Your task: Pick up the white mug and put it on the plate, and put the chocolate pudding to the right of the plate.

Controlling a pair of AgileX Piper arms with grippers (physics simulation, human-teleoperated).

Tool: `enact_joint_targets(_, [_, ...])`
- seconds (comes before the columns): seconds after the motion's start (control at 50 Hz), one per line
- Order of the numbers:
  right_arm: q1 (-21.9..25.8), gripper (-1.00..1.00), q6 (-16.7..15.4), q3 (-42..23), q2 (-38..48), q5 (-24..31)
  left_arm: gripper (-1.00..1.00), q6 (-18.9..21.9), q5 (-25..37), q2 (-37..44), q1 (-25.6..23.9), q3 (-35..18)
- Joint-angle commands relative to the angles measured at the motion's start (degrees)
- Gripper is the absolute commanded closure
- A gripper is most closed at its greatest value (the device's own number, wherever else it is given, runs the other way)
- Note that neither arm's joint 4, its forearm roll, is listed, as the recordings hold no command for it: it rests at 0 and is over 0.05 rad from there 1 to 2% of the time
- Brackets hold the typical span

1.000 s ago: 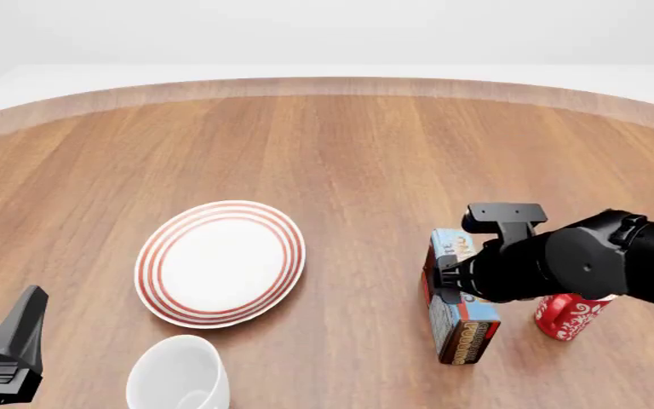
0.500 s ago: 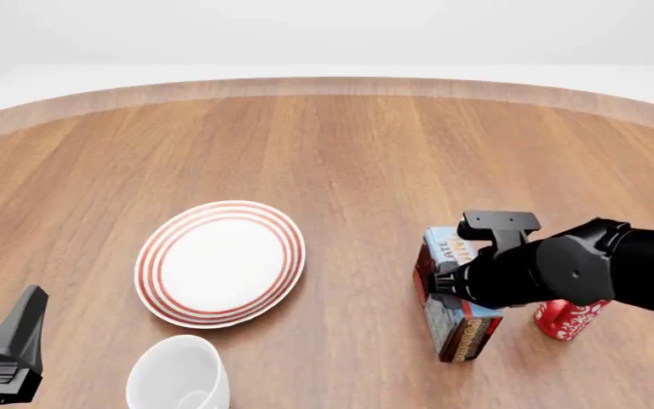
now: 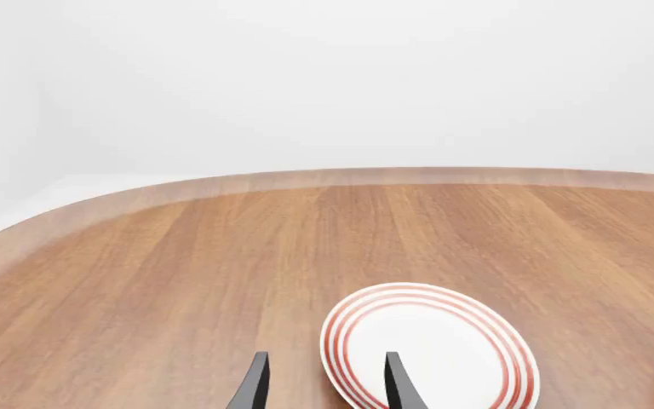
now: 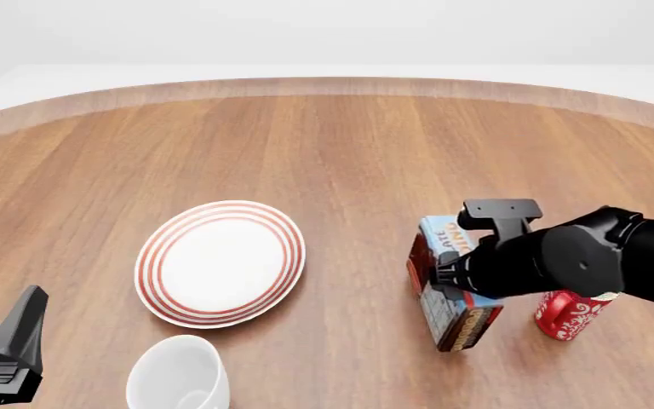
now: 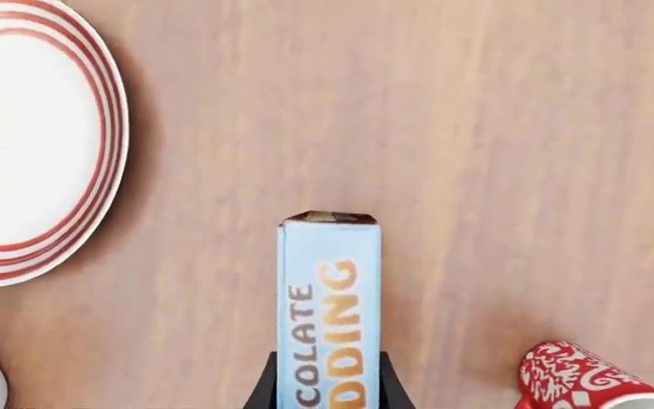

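The chocolate pudding (image 4: 461, 322) is a light-blue carton with orange lettering and dark brown sides. My right gripper (image 4: 443, 283) is shut on it, right of the plate and left of the red mug. In the right wrist view the chocolate pudding (image 5: 329, 298) lies between the two dark fingers (image 5: 261, 390). The plate (image 4: 220, 262), white with red rings, lies left of centre. The white mug (image 4: 177, 373) stands at the near edge, just in front of the plate. My left gripper (image 4: 7, 351) hovers open at the near left, away from the mug; the left wrist view shows its fingers (image 3: 253, 388) apart before the plate (image 3: 429, 349).
A red mug with white pattern (image 4: 565, 313) stands just right of the carton, close to my right arm; it is also in the right wrist view as the red mug (image 5: 582, 379). The wooden table's curved far edge (image 4: 327, 85) runs across the back.
My right gripper has carried the pudding carton a little to the left, toward the plate and away from the red mug. The left arm, plate and white mug have not moved.
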Motion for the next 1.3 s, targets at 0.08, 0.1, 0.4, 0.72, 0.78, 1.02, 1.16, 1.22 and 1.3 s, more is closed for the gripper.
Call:
enact_joint_targets(0.08, [0.1, 1.0, -0.2, -3.0, -2.4, 2.8, -1.0, 0.0, 0.0, 0.0, 0.0, 0.0])
enact_joint_targets(0.1, [0.1, 1.0, -0.2, -3.3, -2.6, 3.0, -1.0, 0.0, 0.0, 0.0, 0.0, 0.0])
enact_joint_targets(0.4, [0.1, 1.0, 0.3, -9.3, -3.2, 6.9, -1.0, 0.0, 0.0, 0.0, 0.0, 0.0])
enact_joint_targets(0.72, [1.2, 1.0, 1.8, -14.6, -1.5, 8.9, -1.0, 0.0, 0.0, 0.0, 0.0, 0.0])
enact_joint_targets(0.78, [1.5, 1.0, 1.9, -15.5, -1.1, 9.1, -1.0, 0.0, 0.0, 0.0, 0.0, 0.0])
enact_joint_targets(1.02, [2.3, 1.0, 2.6, -17.7, 1.0, 8.5, -1.0, 0.0, 0.0, 0.0, 0.0, 0.0])
enact_joint_targets(1.16, [1.7, 1.0, 2.9, -18.8, 1.8, 7.9, -1.0, 0.0, 0.0, 0.0, 0.0, 0.0])
enact_joint_targets(1.22, [1.7, 1.0, 3.0, -19.3, 2.3, 7.5, -1.0, 0.0, 0.0, 0.0, 0.0, 0.0])
enact_joint_targets(1.3, [1.5, 1.0, 2.7, -19.8, 3.0, 7.4, -1.0, 0.0, 0.0, 0.0, 0.0, 0.0])
